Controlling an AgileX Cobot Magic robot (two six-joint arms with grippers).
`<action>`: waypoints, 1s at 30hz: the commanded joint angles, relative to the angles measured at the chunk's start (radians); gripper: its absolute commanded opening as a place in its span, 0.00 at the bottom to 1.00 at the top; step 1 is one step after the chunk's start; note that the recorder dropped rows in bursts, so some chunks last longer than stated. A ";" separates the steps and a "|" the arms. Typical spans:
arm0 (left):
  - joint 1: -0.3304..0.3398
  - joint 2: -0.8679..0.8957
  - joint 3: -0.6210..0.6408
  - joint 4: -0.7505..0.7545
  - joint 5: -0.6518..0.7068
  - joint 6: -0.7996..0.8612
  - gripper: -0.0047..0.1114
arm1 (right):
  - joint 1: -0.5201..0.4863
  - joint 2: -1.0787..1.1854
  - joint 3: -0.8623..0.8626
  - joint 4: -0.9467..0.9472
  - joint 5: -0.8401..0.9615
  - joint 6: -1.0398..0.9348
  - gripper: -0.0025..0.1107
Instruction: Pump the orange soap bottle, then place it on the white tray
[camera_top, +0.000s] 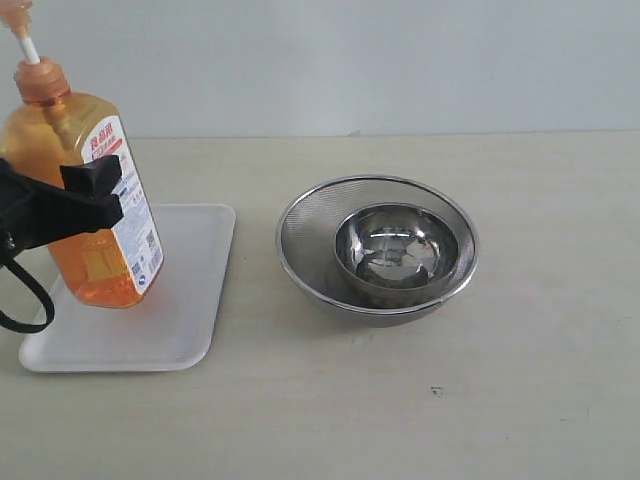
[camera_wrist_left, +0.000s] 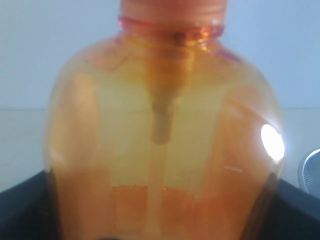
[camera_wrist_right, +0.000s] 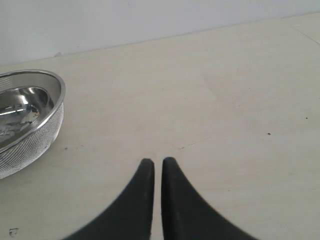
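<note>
Your left claw is pinching the tilted orange soap bottle over the white tray, frame left; next, probably upright and release it.

Seemingly frontal exterior, low right wrist share strainer.

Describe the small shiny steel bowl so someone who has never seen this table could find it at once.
On the pale tabletop, look right of the flat white tray and the tall orange soap bottle: a round steel mesh strainer sits there. The small shiny steel bowl rests inside it. Unlike the strainer's fine mesh wall, it is solid, mirror-polished metal.
</note>
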 joint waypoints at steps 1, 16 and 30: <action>-0.002 0.027 -0.009 -0.012 -0.126 0.005 0.08 | -0.003 -0.004 0.000 0.000 -0.006 0.000 0.03; -0.002 0.148 -0.009 -0.031 -0.254 -0.012 0.08 | -0.003 -0.004 0.000 0.000 -0.006 0.000 0.03; -0.002 0.209 -0.013 -0.037 -0.316 -0.055 0.08 | -0.003 -0.004 0.000 0.000 -0.004 0.000 0.03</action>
